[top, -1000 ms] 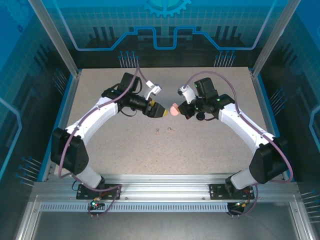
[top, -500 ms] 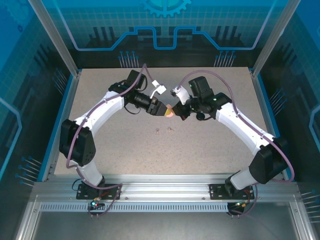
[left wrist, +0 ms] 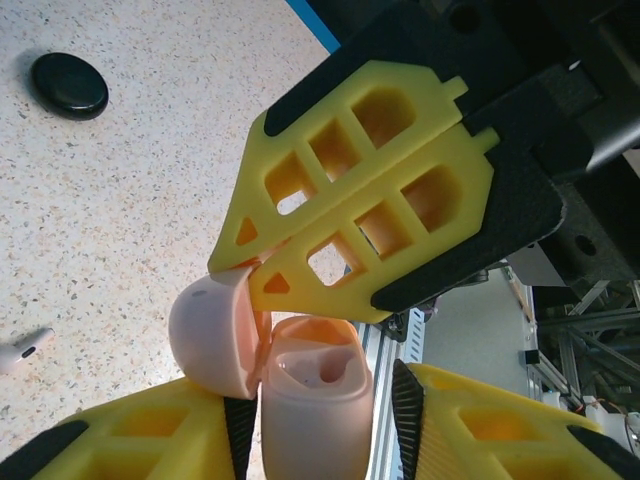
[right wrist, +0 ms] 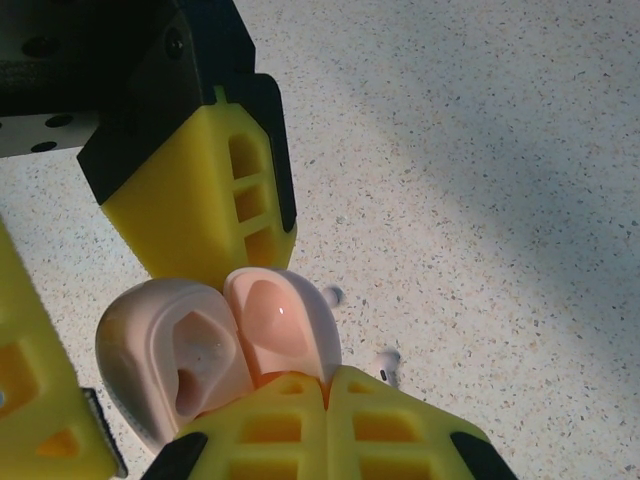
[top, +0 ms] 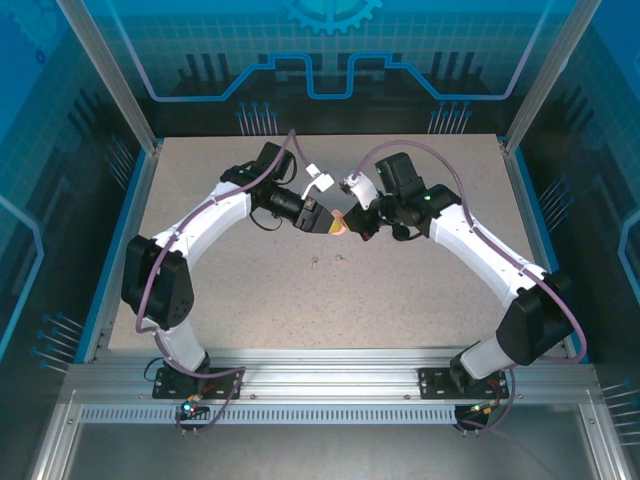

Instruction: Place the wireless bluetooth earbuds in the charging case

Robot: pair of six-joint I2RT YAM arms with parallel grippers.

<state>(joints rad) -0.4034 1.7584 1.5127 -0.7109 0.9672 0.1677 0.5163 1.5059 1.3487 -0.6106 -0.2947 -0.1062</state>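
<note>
Speckled table (top: 420, 300), two arms meeting over its middle on a pink charging case (top: 341, 226).

Left arm (top: 215, 215) and right arm (top: 470, 240) both reach to the case, which is off the surface with its lid (right wrist: 285, 325) swung open. The right gripper (right wrist: 325, 375) has its fingers pressed together, pinching that lid's edge. The left gripper (left wrist: 315, 400) has its fingers apart, straddling the case's body; one pad (left wrist: 240, 430) sits against it, and a sliver of gap shows at the other. A black round case (left wrist: 68, 85) lies on the table well apart from the pink one. Two pale earbuds (top: 315, 263) (top: 343, 259) lie loose on the table near the case, on its arm-base side.
</note>
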